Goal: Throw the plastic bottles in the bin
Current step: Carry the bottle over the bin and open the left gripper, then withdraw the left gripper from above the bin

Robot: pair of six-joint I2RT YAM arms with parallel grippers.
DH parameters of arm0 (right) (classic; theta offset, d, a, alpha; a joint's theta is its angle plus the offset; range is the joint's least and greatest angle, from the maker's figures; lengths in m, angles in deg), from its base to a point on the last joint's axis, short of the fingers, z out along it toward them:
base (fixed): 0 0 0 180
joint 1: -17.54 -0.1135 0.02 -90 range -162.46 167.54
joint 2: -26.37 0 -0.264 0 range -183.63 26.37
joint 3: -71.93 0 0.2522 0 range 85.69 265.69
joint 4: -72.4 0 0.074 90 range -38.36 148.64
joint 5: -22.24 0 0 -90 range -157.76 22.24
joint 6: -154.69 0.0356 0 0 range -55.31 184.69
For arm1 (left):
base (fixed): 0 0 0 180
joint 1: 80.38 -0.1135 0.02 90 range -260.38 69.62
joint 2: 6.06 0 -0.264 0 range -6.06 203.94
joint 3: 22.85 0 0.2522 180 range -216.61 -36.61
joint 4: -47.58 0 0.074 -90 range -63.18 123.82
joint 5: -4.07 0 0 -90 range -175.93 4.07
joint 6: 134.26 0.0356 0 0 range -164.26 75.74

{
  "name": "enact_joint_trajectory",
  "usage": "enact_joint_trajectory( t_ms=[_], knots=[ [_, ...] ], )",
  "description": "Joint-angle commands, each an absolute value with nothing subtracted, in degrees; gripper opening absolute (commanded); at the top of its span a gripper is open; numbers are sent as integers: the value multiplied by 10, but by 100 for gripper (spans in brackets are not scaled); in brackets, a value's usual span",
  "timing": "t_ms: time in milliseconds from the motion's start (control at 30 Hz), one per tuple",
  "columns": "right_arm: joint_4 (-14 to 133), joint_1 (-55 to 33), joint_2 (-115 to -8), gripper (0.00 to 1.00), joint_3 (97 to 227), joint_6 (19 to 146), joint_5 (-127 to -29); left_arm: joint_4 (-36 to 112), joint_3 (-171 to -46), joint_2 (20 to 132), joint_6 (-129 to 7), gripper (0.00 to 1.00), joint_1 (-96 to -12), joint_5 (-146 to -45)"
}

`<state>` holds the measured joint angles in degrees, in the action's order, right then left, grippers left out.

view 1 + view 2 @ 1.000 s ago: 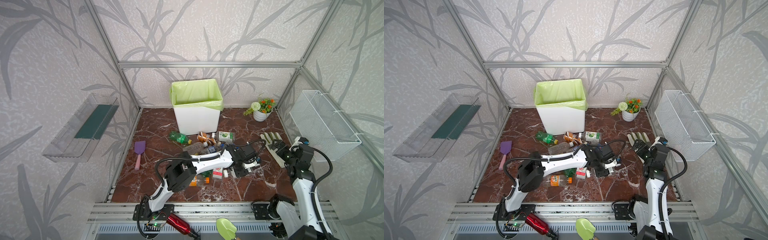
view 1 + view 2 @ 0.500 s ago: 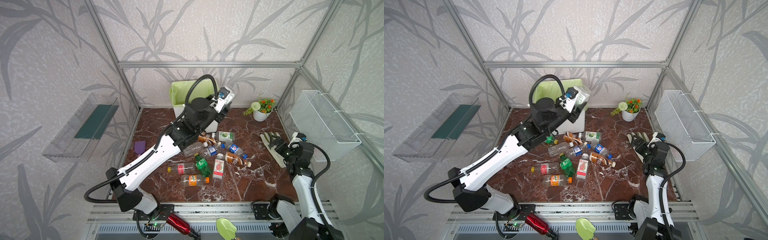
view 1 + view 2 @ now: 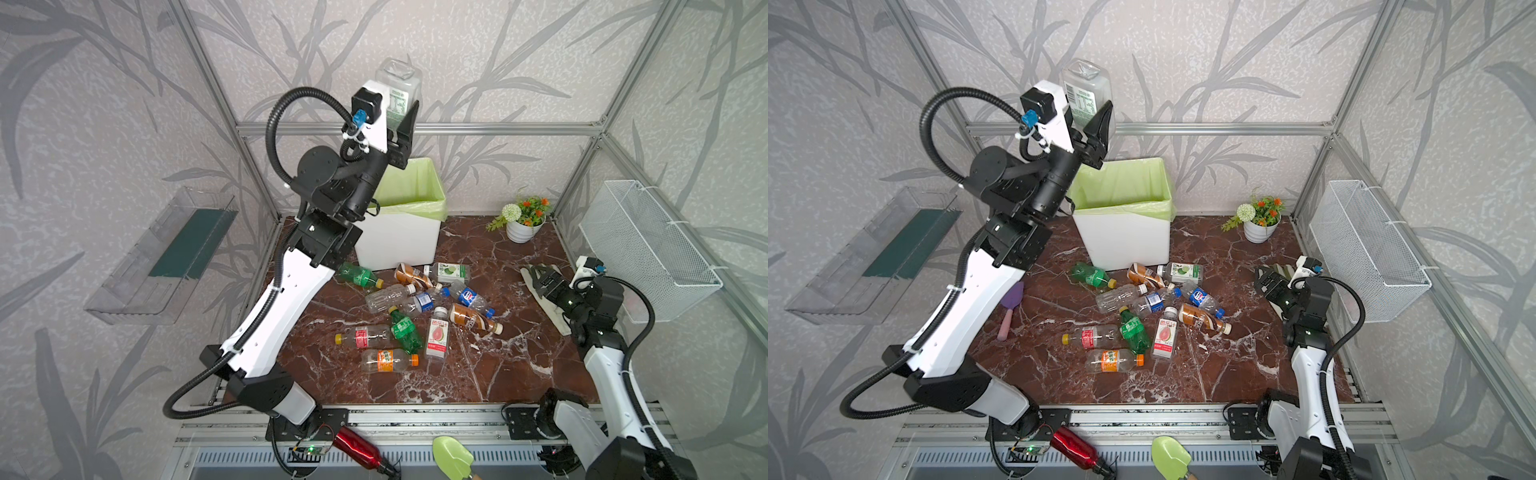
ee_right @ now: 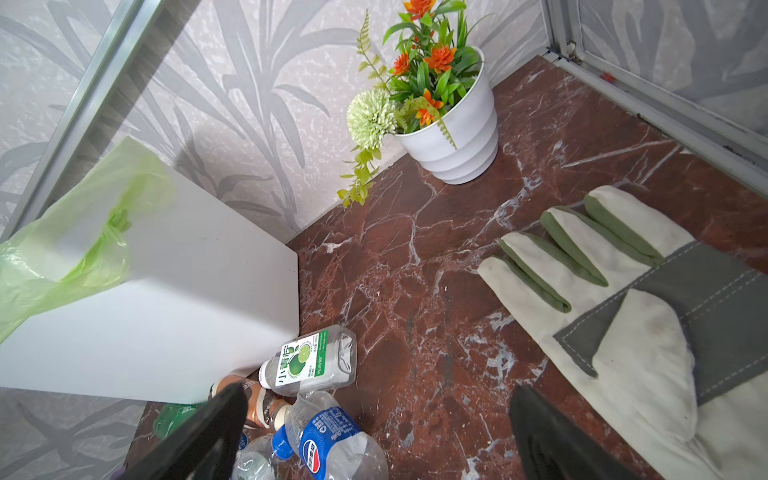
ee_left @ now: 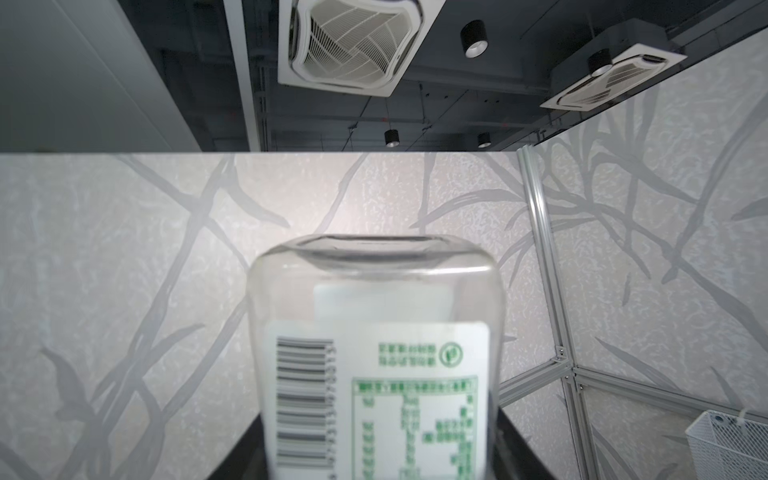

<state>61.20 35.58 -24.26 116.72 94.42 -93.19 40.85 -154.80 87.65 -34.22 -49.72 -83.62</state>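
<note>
High above the bin (image 3: 409, 243) (image 3: 1125, 245), my left gripper (image 3: 398, 109) (image 3: 1089, 114) points upward and is shut on a clear plastic bottle (image 3: 400, 85) (image 3: 1087, 89) with a white and green label. The left wrist view shows that bottle (image 5: 374, 332) bottom-up between the jaws. The bin is white with a light green bag over its rim. Several plastic bottles (image 3: 415, 307) (image 3: 1142, 307) lie scattered on the floor in front of it. My right gripper (image 3: 542, 277) (image 4: 378, 399) hangs open and empty low at the right, well to the right of the pile's bottles (image 4: 328, 432).
A white and grey glove (image 4: 623, 311) lies under the right arm. A flower pot (image 3: 521, 228) stands at the back right, a wire basket (image 3: 648, 249) on the right wall, a clear tray (image 3: 166, 257) on the left wall. A purple trowel (image 3: 1009, 311), red metal bottle (image 3: 357, 449) and green scoop (image 3: 453, 455) lie near the front.
My left arm has lifted from the bottle pile, carrying the clear bottle up and back to high above the bin. The right arm has barely moved.
</note>
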Motion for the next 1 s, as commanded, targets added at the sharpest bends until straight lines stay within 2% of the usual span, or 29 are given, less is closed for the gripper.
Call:
enact_joint_trajectory(
  t_ms=[0,33,67,167,200,367,467,667,767,967],
  knots=[
    [592,353,-236,99,1192,927,-919,315,-1494,967,-475,53,-554,-892],
    [586,353,-235,99,1196,921,-917,332,-1470,969,-474,58,-552,-894],
    [578,353,-234,99,1201,916,-913,343,-1455,970,-474,69,-551,-893],
    [574,353,-236,100,1210,915,-914,279,-1523,981,-467,83,-551,-876],
    [576,353,-238,100,1211,918,-915,257,-1561,982,-455,98,-550,-869],
    [596,352,-239,99,1196,943,-922,222,-1712,970,-401,99,-546,-847],
    [593,349,-237,99,1188,946,-920,217,-1718,947,-392,99,-546,-850],
    [544,302,-232,98,1192,954,-892,301,-1490,835,-398,99,-545,-833],
    [460,222,-234,97,1220,961,-829,335,-1377,779,-403,99,-546,-787],
    [341,29,-236,99,1232,1057,-652,361,-1190,670,-423,99,-546,-711]
  ],
)
